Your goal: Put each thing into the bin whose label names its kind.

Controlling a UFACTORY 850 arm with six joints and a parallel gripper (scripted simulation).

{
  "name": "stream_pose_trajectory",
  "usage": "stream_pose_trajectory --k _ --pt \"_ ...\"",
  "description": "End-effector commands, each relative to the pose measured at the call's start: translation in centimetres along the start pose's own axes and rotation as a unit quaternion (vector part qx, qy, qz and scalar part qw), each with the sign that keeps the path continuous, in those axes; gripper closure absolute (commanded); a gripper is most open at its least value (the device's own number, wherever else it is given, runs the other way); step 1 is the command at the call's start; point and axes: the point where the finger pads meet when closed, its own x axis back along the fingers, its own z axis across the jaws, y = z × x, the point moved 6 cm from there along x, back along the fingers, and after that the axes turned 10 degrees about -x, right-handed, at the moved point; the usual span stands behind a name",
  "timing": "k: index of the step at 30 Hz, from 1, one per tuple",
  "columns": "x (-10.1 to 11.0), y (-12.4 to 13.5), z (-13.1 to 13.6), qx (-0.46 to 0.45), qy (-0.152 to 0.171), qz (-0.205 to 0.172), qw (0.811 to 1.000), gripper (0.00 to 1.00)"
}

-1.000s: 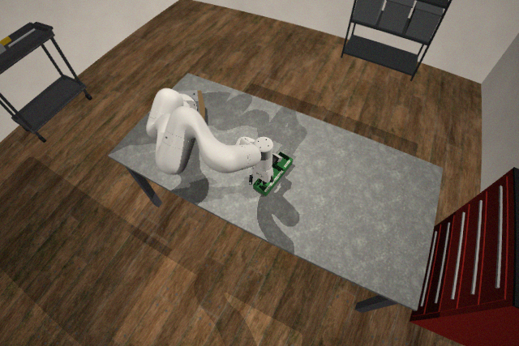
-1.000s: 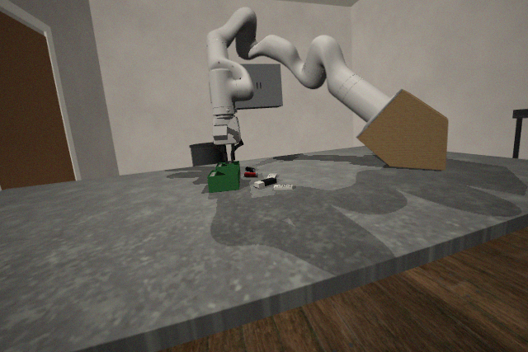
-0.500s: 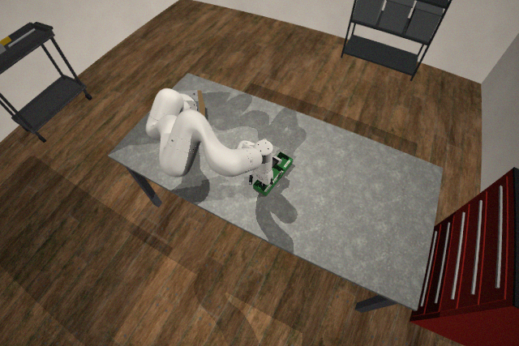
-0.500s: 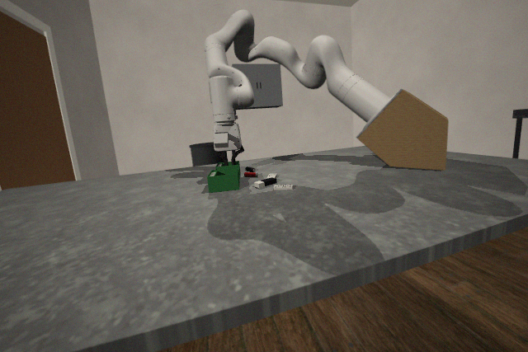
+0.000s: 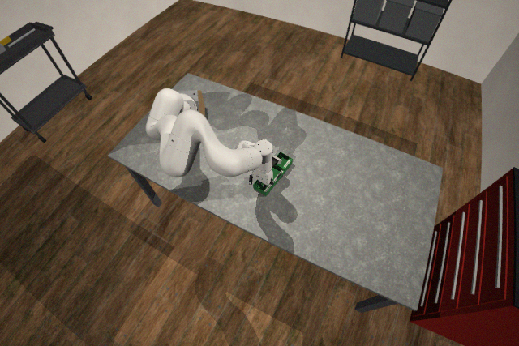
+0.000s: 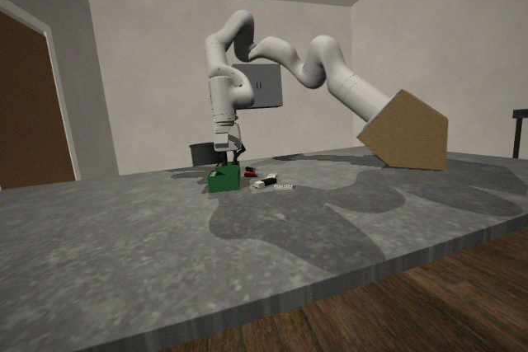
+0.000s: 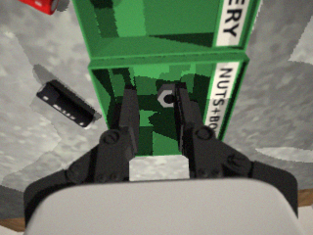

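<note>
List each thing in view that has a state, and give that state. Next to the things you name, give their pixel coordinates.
Gripper (image 5: 268, 178) (image 6: 229, 164) (image 7: 156, 99): partly open
Nut (image 7: 162, 98): unclamped; landed or not, cannot tell
Green bins (image 5: 265, 193) (image 6: 223, 181) (image 7: 166, 58): upright, open-topped
Black cylinder (image 5: 250, 179) (image 6: 250, 168) (image 7: 66, 104): lying outside the bins
Red cylinder (image 6: 250, 174) (image 7: 43, 4): lying
Wall cabinet (image 6: 268, 88): shut
Red drawers (image 5: 469, 237): shut

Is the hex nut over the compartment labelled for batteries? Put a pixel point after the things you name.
No, the hex nut (image 7: 162, 97) shows within the outline of the compartment labelled NUTS (image 7: 171, 155).

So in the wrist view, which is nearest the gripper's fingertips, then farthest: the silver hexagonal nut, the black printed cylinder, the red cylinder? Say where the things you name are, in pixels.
1. Silver hexagonal nut (image 7: 163, 98), by the right-hand finger in the picture.
2. Black printed cylinder (image 5: 250, 179) (image 6: 250, 168) (image 7: 66, 104), left.
3. Red cylinder (image 6: 250, 174) (image 7: 43, 5), top left, partly cut off.
</note>
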Motion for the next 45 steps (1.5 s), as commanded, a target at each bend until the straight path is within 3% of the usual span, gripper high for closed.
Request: stream_pose_trajectory --k 1,14,37,42,45 --pt "0.0 0.0 0.0 0.0 0.0 0.0 1.0 0.7" --pt "0.0 0.0 0.0 0.0 0.0 0.0 1.0 0.7" --pt "2.8 0.0 0.0 0.0 0.0 0.0 1.0 0.7" --pt "5.2 0.0 0.0 0.0 0.0 0.0 1.0 0.7" --pt "5.2 0.0 0.0 0.0 0.0 0.0 1.0 0.7"
